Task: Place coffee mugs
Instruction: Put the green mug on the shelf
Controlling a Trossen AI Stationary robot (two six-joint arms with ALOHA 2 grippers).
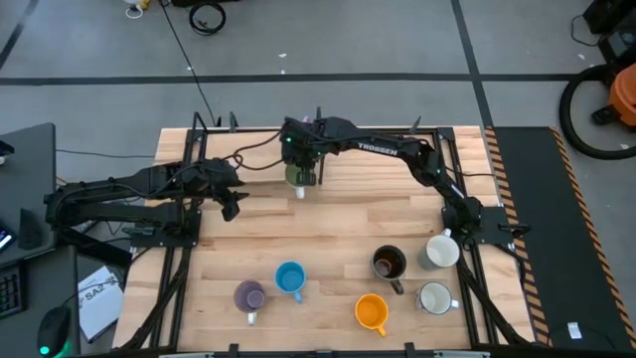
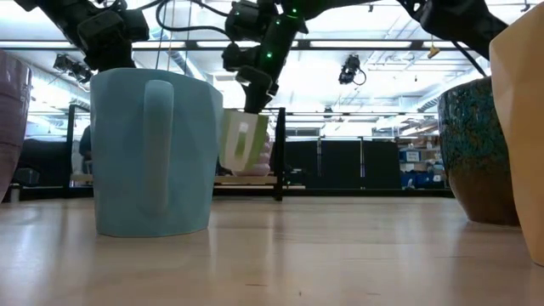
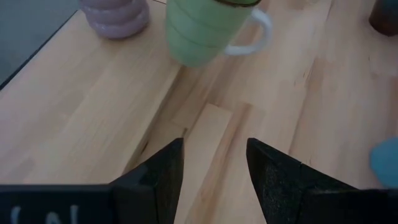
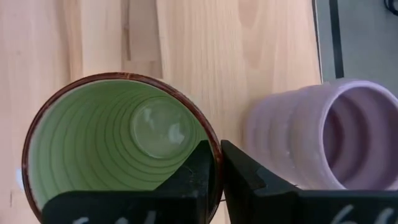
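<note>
At upper centre of the high view, the right end effector (image 4: 219, 180) pinches the rim of the green mug (image 4: 118, 140), which hangs tilted just beside a lilac mug (image 4: 323, 134) on the bench (image 1: 348, 214). The left end effector (image 3: 214, 168) hovers open at left, holding nothing. Other mugs stand along the lower edge.

**Even overhead light, soft focus up close**

The bench (image 1: 328, 229) is evenly and brightly lit from above, with short, faint shadows; in the low view, ceiling strips and bright windows glare behind, leaving the arms as dark silhouettes; the blue mug (image 2: 153, 153) looms large and slightly soft; the left wrist view is hazy; the bench reflects a pale sheen.
</note>
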